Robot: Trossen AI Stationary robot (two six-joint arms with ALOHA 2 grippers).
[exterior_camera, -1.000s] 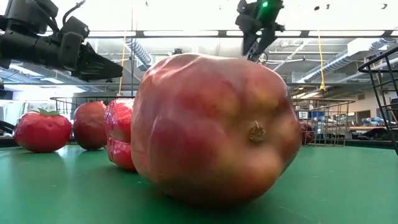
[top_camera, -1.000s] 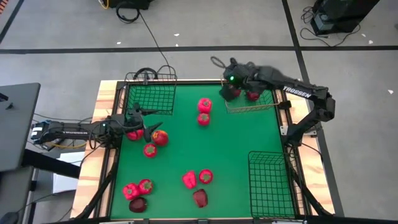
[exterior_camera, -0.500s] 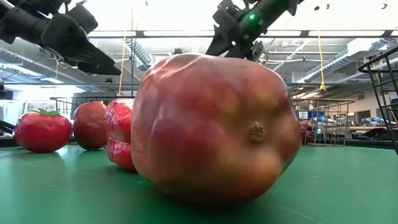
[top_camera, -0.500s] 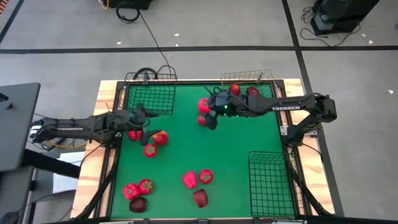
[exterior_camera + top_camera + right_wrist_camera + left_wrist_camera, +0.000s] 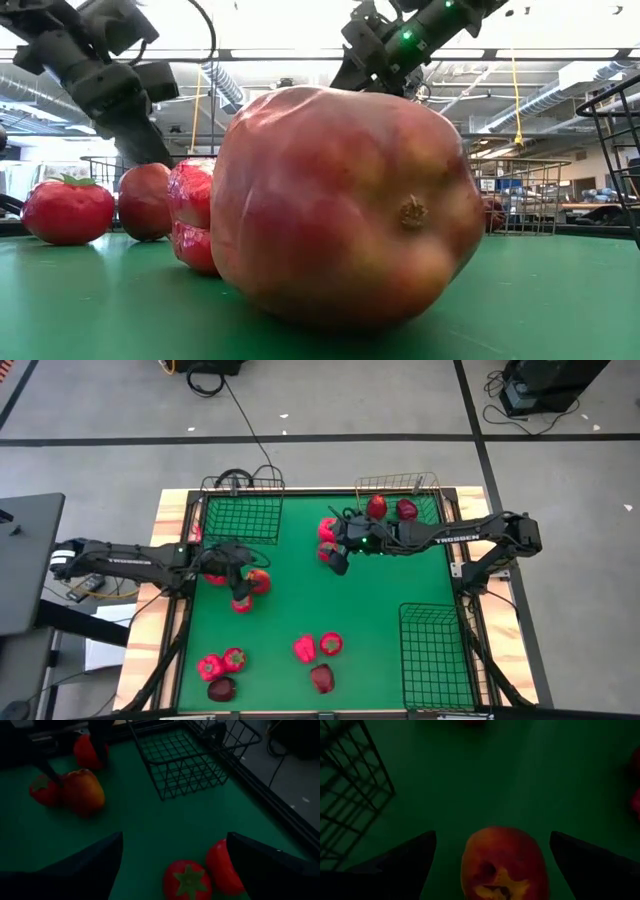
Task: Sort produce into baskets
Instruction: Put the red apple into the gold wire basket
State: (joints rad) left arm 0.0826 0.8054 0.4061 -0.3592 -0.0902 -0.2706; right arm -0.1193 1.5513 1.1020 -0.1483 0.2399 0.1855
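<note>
Thirteen red pieces of produce show from above. Two lie in the gold wire basket, just behind the right gripper. Two more, a tomato and a pepper, lie on the green tabletop between its wide-spread fingers, which hold nothing. Three cluster at the left gripper: an apple sits between its wide-open fingers, not yet gripped, with a tomato just beyond and another piece beside. Ahead of both grippers, toward the near edge, lie six pieces: two at mid-table, one dark apple below them, and three at the left corner. There are three baskets: the gold one, a squarish black basket beside the left fingers, and a longer black basket well apart from both
</note>
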